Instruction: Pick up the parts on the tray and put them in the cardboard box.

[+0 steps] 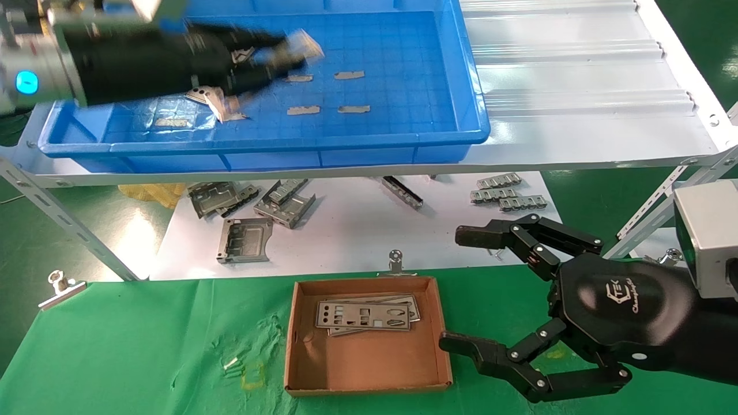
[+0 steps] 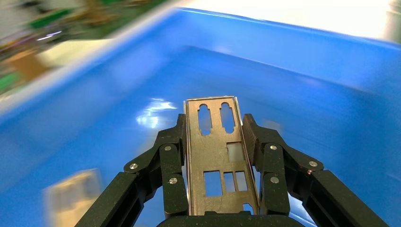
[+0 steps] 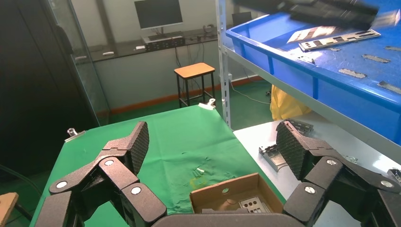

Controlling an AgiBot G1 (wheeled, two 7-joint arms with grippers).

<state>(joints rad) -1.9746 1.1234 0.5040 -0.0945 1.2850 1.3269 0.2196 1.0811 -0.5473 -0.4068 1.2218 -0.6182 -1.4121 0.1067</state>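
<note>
Over the large shallow bright-blue plastic tray (image 1: 461,86) on the white ribbed metal shelf (image 1: 576,69), left gripper (image 2: 215,123) clamped on a thin flat silver-grey metal plate with punched cut-outs (image 2: 215,151). Plate's long axis running along the fingers, straight out from the palm, far end with two oblong slots projecting past the fingertips toward the tray's far wall; black fingers (image 2: 172,156) pressed against both long edges, plate lying between them. In the head view, motion-blurred left gripper (image 1: 271,55) above the tray floor, another plate (image 1: 216,101) just beneath the arm, small grey tape strips (image 1: 349,75) scattered nearby. Lower down, on the green cloth (image 1: 144,346), small shallow brown cardboard box (image 1: 369,380) already holding three overlapping plates (image 1: 366,314), long axes crosswise to the robot. Right gripper (image 1: 455,288) just beside the box's right wall, jaws spread wide, nothing between them. Bulky folded grey metal brackets (image 1: 245,239) on the white surface under the shelf.
</note>
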